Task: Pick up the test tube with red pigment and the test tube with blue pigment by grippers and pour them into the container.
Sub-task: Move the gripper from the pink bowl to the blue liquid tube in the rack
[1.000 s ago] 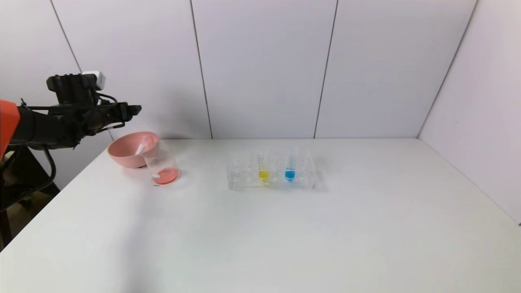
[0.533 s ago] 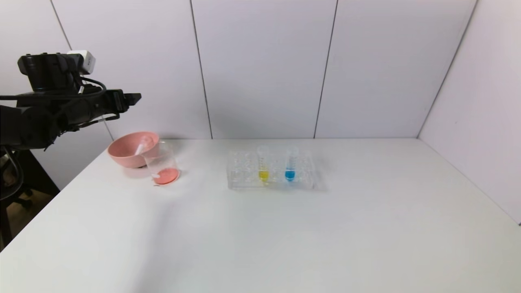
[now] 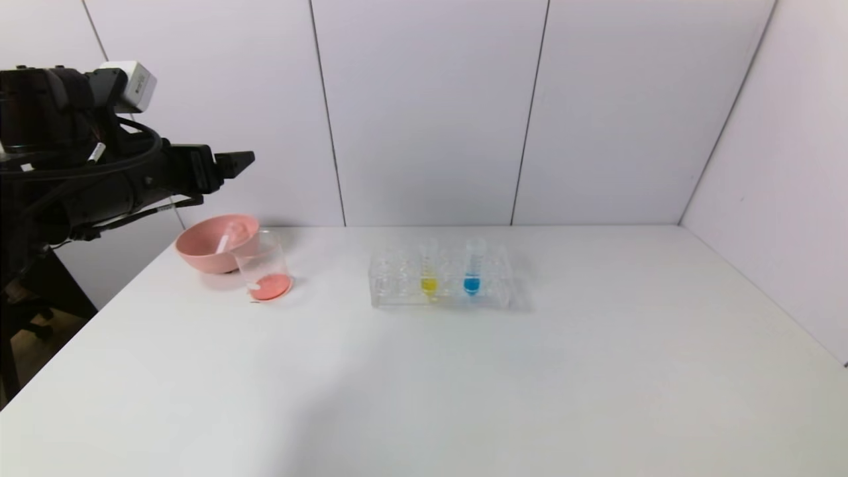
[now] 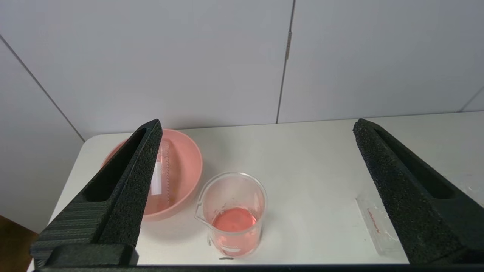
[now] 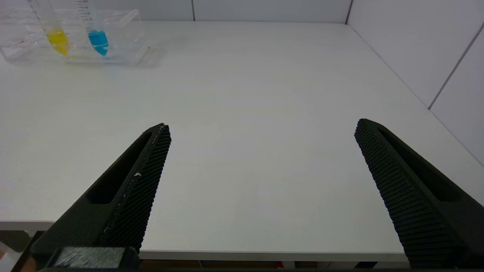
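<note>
Red liquid is already in the container [image 3: 264,270] at far left. The left end effector [image 4: 257,130] hovers above, spread and empty. The test tube with blue pigment [image 3: 472,268] stands racked mid-worktop, likely next; the right end effector [image 5: 261,130] is spread too.

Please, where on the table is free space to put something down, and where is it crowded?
Free: the wide near half of the table, and the right side beyond the tube rack. Also the gap between the beaker and rack. Crowded: the far left corner, where the pink bowl touches the beaker.
</note>
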Robot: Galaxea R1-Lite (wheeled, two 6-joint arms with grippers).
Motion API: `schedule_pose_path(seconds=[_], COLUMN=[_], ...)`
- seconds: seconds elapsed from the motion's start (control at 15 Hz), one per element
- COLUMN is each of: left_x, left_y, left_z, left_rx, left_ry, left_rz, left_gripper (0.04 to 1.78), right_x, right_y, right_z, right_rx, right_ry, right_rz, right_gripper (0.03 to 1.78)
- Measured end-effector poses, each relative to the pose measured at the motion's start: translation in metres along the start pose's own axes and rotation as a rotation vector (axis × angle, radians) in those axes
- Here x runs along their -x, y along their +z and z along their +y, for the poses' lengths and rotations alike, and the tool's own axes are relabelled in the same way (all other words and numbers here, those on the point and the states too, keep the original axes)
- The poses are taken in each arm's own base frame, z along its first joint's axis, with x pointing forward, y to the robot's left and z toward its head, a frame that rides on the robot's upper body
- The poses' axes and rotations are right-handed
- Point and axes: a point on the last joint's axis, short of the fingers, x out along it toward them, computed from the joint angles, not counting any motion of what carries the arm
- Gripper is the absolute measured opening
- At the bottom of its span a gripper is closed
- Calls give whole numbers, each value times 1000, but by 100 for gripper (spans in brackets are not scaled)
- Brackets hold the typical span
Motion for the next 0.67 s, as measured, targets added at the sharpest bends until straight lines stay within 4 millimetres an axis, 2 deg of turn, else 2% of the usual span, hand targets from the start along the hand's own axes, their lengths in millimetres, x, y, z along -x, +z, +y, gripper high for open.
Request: schedule_pose_path(seconds=[0.33,0.67], left_x=[48,78], left_y=[-6,-13], left_z=[-17,-30], left_rx=[-5,-65], left_ry=[-63,-130], left_rz=[0,-3], left_gripper=[176,176], right_x=[0,0], right_y=[0,0], right_z=[0,0], right_rx=[0,0], right_ry=[0,0], right_rz=[0,0], right_gripper=[177,177])
